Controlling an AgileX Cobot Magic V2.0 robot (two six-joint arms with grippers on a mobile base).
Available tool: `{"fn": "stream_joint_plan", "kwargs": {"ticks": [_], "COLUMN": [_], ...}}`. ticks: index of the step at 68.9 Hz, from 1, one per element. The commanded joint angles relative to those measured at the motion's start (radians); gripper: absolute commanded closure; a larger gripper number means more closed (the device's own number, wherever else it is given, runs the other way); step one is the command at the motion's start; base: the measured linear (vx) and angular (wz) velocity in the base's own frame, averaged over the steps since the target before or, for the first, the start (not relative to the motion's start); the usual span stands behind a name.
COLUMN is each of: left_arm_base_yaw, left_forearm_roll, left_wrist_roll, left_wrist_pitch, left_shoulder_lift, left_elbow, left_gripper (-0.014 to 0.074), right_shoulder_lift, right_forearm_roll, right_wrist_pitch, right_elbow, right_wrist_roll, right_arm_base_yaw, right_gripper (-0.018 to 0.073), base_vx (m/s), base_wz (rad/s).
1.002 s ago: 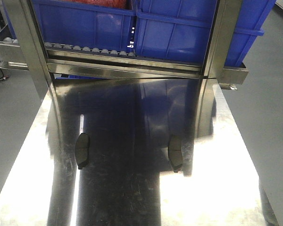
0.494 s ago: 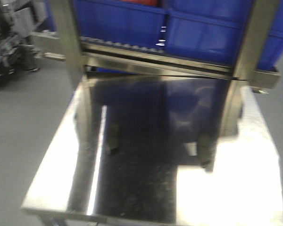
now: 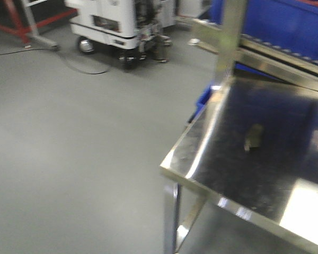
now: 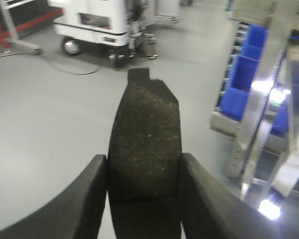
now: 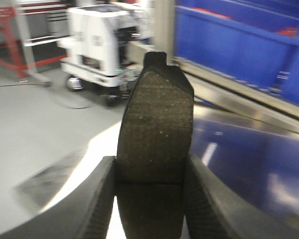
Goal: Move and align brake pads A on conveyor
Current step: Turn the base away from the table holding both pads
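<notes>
The front view has swung left. A second ago the steel table filled the frame, with two pads on it and blue bins across the top. Now the steel table (image 3: 201, 153) sits from 2 to 6 o'clock, and only one tabletop pad (image 3: 253, 136) falls within the frame, lying flat at 3 o'clock, well in from the edges.

Grey floor (image 3: 69, 148) covers the left half and runs open up to the table's near corner at about 6 o'clock, where a leg (image 3: 170, 211) drops down. A white wheeled machine (image 3: 116, 24) stands at 11 o'clock, well apart from the table, with a black cable (image 3: 95, 73) on the floor beside it. A steel upright (image 3: 230, 37) rises at 1 o'clock, with blue bins (image 3: 286, 21) behind it. Any lettering on the machine or bins is too blurred to read.

The left gripper (image 4: 143, 164) is clenched on the left-held pad (image 4: 144, 124), which stands on end with its notched tip at 12 o'clock — open floor lies behind it. The right gripper (image 5: 150, 164) grips the right-held pad (image 5: 157, 114) the same way, with the shiny tabletop behind it from 3 to 5 o'clock. A groove crosses each pad just above the jaws' base.
</notes>
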Motion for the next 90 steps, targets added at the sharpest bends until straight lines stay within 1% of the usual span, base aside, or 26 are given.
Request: {"fn": "stream_joint_plan", "kwargs": {"ticks": [1,52,79,90], "left_arm_base_yaw": [-0.003,-0.003,-0.003,-0.003], "left_forearm_roll": [-0.010,-0.010,-0.010,-0.010], "left_wrist_roll": [-0.001,-0.001,-0.001,-0.001], "left_wrist_pitch": [-0.091,-0.087,-0.083,-0.083], "left_shoulder_lift": [0.006,0.005,0.005,0.005], "left_elbow": [-0.029,-0.029,-0.029,-0.029], "left_gripper": [0.0602,0.0602,0.0602,0.0602], "right_shoulder_lift": [0.008,0.008,0.008,0.008], "right_forearm_roll": [-0.001,-0.001,-0.001,-0.001], "right_wrist_pitch": [-0.099,-0.099,-0.099,-0.099], "right_elbow": [-0.029,-0.029,-0.029,-0.029], "right_wrist_roll": [-0.013,-0.013,-0.013,-0.013], "right_arm_base_yaw": [-0.002,-0.002,-0.002,-0.002], "right_gripper": [0.0561,0.0561,0.0561,0.0561], "base_vx": [-0.23,-0.20,-0.04,0.05], "base_wz": [0.83,0.78,0.79,0.57]}}
